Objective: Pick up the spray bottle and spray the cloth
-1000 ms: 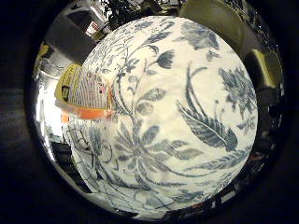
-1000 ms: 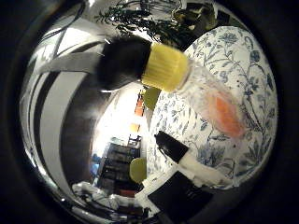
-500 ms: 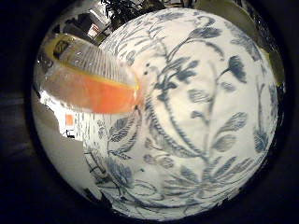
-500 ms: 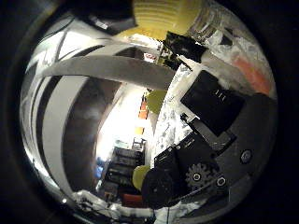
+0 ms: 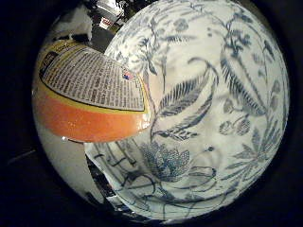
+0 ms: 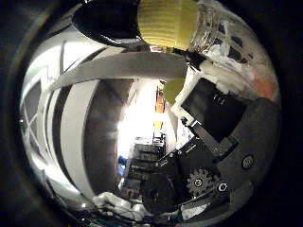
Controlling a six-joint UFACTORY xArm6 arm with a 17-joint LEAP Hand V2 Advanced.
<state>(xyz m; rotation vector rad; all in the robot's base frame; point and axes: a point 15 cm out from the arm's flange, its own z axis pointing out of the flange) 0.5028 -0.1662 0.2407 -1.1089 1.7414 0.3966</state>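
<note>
Spray bottle stands close against the palm over the floral cloth, hand fingers curling beside it, grip unclear.

Bright room beyond; dark shelving; blue floral tablecloth underneath.

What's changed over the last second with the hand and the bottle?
The hand has closed in on the bottle, which now fills far more of both palm views; the fingers have swung in beside its yellow collar. The bottle still stands on the patterned cloth.
</note>
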